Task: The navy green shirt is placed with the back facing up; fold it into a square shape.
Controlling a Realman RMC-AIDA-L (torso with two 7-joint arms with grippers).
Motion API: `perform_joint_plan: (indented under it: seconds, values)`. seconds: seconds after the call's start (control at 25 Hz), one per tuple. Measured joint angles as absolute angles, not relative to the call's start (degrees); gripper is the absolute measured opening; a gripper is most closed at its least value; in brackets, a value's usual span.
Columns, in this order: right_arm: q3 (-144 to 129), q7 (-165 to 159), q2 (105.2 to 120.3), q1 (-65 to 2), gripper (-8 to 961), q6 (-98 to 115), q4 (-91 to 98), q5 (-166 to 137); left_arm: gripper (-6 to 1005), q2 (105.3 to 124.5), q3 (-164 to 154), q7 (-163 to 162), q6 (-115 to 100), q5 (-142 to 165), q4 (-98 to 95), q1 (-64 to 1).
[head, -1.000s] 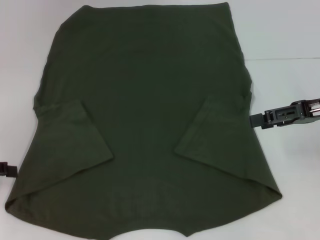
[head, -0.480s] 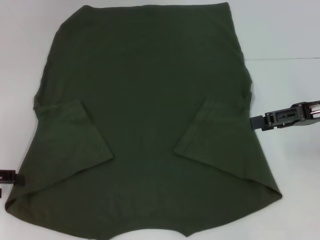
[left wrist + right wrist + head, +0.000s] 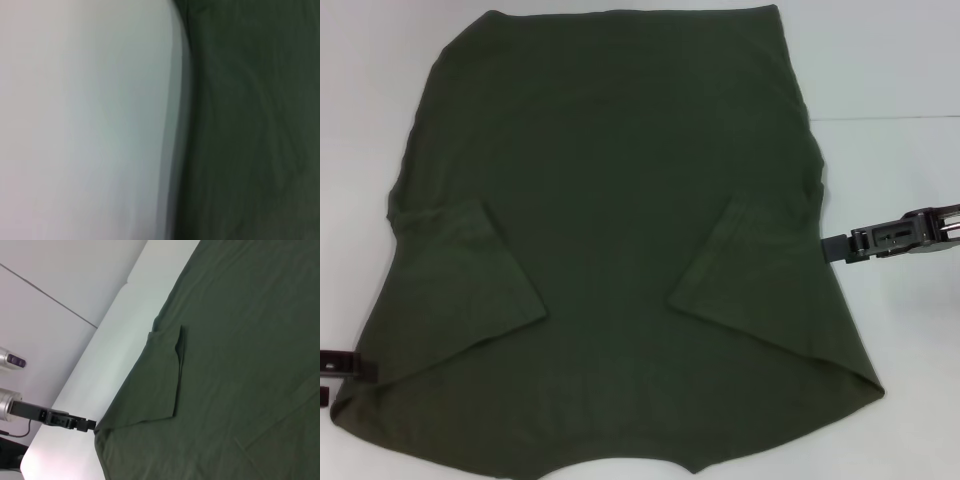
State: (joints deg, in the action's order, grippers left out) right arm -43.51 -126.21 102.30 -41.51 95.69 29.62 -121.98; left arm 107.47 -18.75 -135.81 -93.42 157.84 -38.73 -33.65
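Note:
The navy green shirt (image 3: pixel 610 200) lies flat on the white table (image 3: pixel 890 60), plain side up. Both sleeves are folded inward onto the body: the left sleeve (image 3: pixel 470 270) and the right sleeve (image 3: pixel 750 270). My left gripper (image 3: pixel 345 363) sits at the shirt's left edge near the front corner, and the right wrist view shows the left gripper (image 3: pixel 85 424) touching that cloth edge. My right gripper (image 3: pixel 832 246) is at the shirt's right edge, level with the right sleeve. The left wrist view shows only the shirt (image 3: pixel 250 125) edge against the table.
Bare white table surface (image 3: pixel 900 350) lies to the right of the shirt, and a narrower strip (image 3: pixel 360 120) to the left. The shirt's nearest edge runs off the bottom of the head view. A seam line (image 3: pixel 890 118) crosses the table at the far right.
My left gripper has slid along the shirt's left edge toward the front corner. The right gripper has shifted only slightly at the right edge. The shirt has not moved.

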Motion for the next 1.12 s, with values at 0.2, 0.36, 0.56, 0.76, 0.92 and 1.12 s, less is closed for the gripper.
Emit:
perform_joint_plan:
  seconds: [0.2,0.36,0.56,0.76,0.92,1.12]
  values:
    - [-43.5,-126.14,102.3,-41.61,851,95.69,29.62,-121.99,949,107.55,-19.38,-135.97,-92.8,157.85,-38.29,-33.74]
    - [-43.5,-126.12,102.29,-41.64,851,95.68,29.62,-121.99,950,107.57,-19.55,-136.14,-92.75,157.85,-37.84,-33.88]
    - [-43.25,-126.12,102.29,-41.66,850,95.59,29.62,-121.99,950,107.57,-20.75,-136.16,-92.48,157.85,-36.81,-34.4]
    - [-43.23,-126.12,102.29,-41.66,850,95.43,29.61,-121.99,950,107.57,-21.24,-136.26,-92.17,157.85,-36.74,-34.62]
    - [-43.14,-126.12,102.29,-41.65,850,95.36,29.61,-122.0,950,107.54,-21.25,-136.3,-92.18,158.24,-36.96,-34.66]
    - [-43.08,-126.12,102.29,-41.71,849,95.18,29.61,-121.99,949,107.22,-21.02,-136.39,-92.68,159.02,-37.83,-34.75]
